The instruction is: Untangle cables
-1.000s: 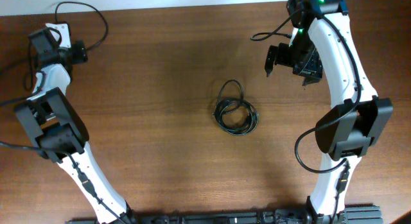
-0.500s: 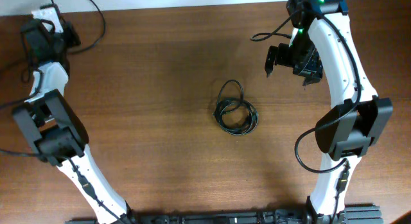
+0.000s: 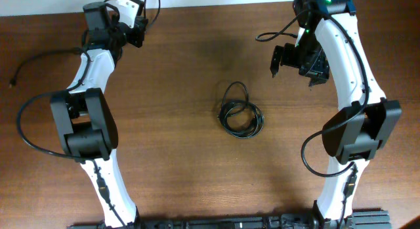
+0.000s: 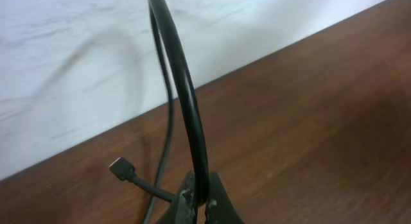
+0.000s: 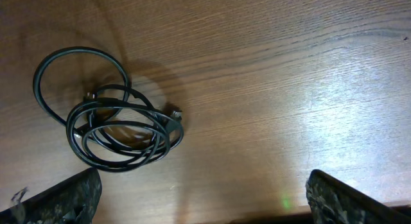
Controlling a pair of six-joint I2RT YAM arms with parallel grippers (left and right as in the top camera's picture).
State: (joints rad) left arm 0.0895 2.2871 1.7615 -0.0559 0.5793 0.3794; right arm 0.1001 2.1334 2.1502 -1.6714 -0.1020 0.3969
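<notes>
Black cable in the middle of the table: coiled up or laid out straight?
Coiled. The black cable lies in several overlapping loops, with one larger loop sticking out of the bundle. Nothing holds it.

I log one coiled cable [image 3: 237, 113] lying on the table [image 3: 197, 176], near centre. The right gripper [image 3: 293, 70] stands between its 1 and 2 o'clock, well apart. The left gripper [image 3: 139, 22] sits between its 10 and 11 o'clock by the far edge, a second cable [image 4: 192, 121] between its fingers.

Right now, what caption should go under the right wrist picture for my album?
Open right gripper hovers beside a coiled black cable lying tangled on the wooden table.
</notes>
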